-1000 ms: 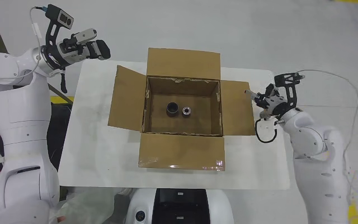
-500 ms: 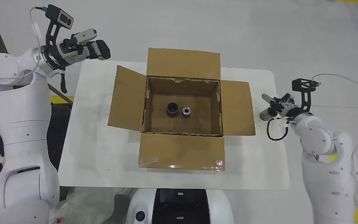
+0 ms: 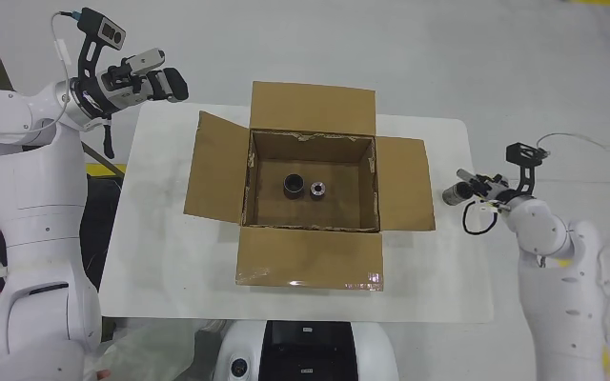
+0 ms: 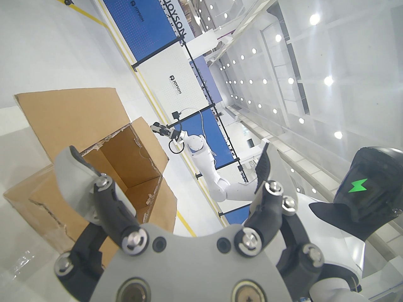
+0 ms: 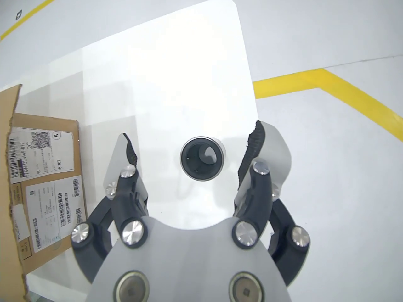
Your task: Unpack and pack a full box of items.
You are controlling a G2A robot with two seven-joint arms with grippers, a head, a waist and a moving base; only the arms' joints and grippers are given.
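**Top and wrist views, one moment.** Right end effector [image 5: 193,142]: fingers wide apart, either side of a black cylinder [image 5: 203,162]. The cyl. sits on the white surface [image 5: 176,64] near its right edge, hollow end toward the wrist camera. There is a gap at each finger, so no contact. Left end effector [image 4: 167,152]: fingers fully apart, holding nothing, near the far left corner of the surface. Cardboard box [image 3: 310,257]: centre of the surface, all four flaps folded out. Inside, approx. mid-floor, are a dark cylinder [image 3: 294,185] and, just beside it, a smaller ring-like part [image 3: 318,190]. The right flap lies betw. the box opening and the black cylinder.
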